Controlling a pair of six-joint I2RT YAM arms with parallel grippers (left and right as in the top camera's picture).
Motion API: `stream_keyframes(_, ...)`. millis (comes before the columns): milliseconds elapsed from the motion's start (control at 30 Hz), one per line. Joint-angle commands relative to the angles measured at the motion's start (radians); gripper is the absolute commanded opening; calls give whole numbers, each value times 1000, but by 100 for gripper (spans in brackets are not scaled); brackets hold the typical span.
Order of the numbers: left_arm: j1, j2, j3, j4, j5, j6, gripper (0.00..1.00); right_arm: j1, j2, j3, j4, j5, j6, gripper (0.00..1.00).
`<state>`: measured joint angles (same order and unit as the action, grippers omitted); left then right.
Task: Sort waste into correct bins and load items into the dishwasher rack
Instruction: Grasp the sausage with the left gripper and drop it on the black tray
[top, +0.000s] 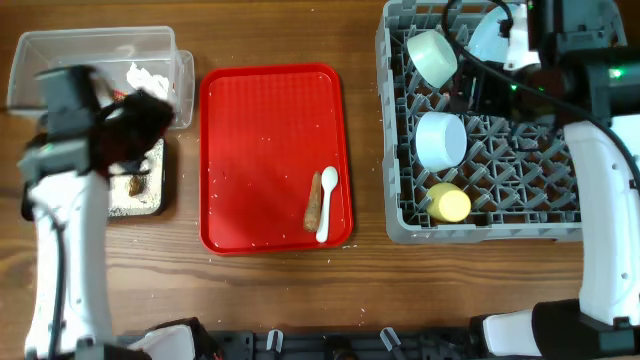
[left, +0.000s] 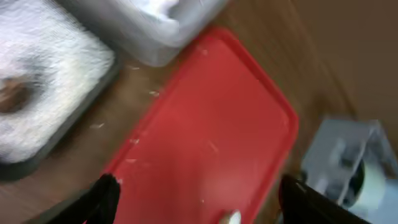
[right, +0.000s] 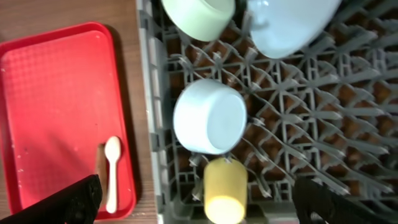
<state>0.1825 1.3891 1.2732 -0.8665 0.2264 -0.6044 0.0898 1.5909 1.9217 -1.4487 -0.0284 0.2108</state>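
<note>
Left gripper (left: 198, 202) and right gripper (right: 199, 205) are hovering wide open, empty.
Spoon (top: 326, 207) and carrot stick (top: 313, 201) are lying by the red tray (top: 260, 120) right edge.

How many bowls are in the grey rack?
2. A pale green bowl in the rack far left, a white bowl mid-left by the yellow cup. The right arm may hide more.

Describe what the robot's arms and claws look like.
The left arm and right arm have long white shells and black joint housings. The right arm also has looping black cables and a small green light. The left claw and right claw are black.
</note>
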Motion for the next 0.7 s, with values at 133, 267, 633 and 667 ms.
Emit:
stream_keyframes(133, -657, 376, 3, 49, -227, 208, 79, -18, -11, 1, 1, 14, -27, 100)
stream_keyframes(267, -783, 521, 3, 48, -239, 94, 74, -18, -11, 1, 1, 14, -27, 100)
stream_keyframes(633, -841, 575, 2, -28, -269, 179, 36, -18, -11, 1, 0, 14, -27, 100)
stream_keyframes(667, -840, 574, 3, -33, -269, 179, 36, -18, -11, 1, 0, 14, -27, 99)
